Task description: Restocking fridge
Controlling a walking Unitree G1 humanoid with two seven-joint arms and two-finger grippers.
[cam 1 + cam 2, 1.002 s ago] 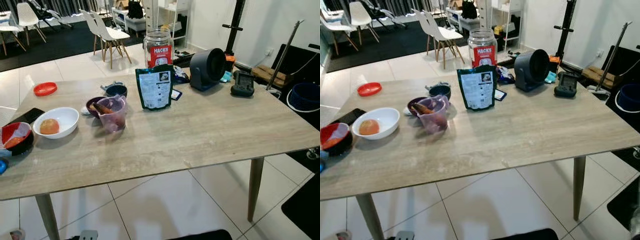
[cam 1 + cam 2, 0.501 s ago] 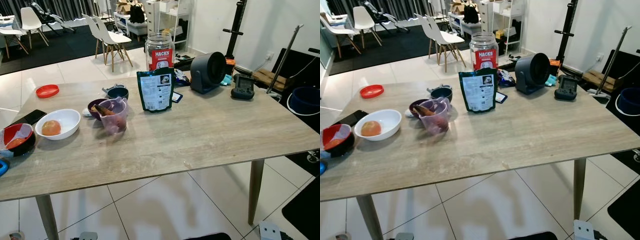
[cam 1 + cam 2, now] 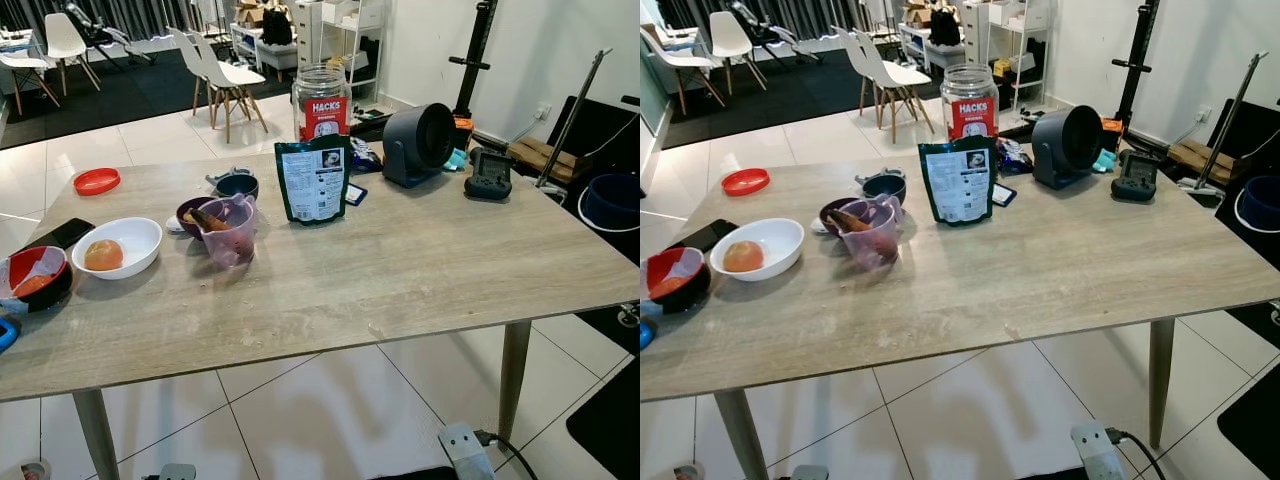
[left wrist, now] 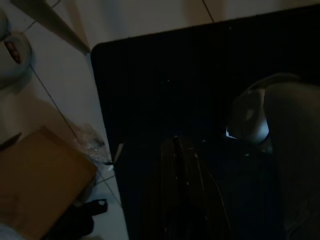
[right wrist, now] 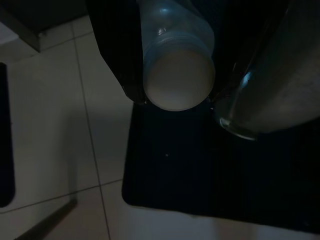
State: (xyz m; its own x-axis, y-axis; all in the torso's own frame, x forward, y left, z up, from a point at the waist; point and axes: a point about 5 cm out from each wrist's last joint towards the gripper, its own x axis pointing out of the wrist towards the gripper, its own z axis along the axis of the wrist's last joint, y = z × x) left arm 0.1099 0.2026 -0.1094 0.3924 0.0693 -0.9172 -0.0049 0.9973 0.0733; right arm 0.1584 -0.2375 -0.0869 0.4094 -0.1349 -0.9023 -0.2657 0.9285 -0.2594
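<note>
A wooden table (image 3: 420, 265) stands before me with food on it. On it are a white bowl (image 3: 135, 240) holding an orange fruit (image 3: 100, 254), a purple plastic cup (image 3: 230, 232) with food in it, a dark bowl (image 3: 188, 212), a green pouch (image 3: 313, 178) and a tall "HACKS" jar (image 3: 320, 100). Hanging low over a black mat, my right gripper (image 5: 175, 100) is shut on a translucent bottle (image 5: 177, 70) with a pale end. My left gripper (image 4: 182, 190) hangs idle over the same dark mat.
A red lid (image 3: 96, 181), a red bowl (image 3: 35, 278), a phone (image 3: 60, 234), a small blue bowl (image 3: 237, 185), a dark fan (image 3: 418, 143) and a black device (image 3: 488, 173) share the table. A white part of my right arm shows below; white chairs (image 3: 225, 75) stand behind.
My right arm has moved, bringing a white part of it into view. Nothing on the table has moved.
</note>
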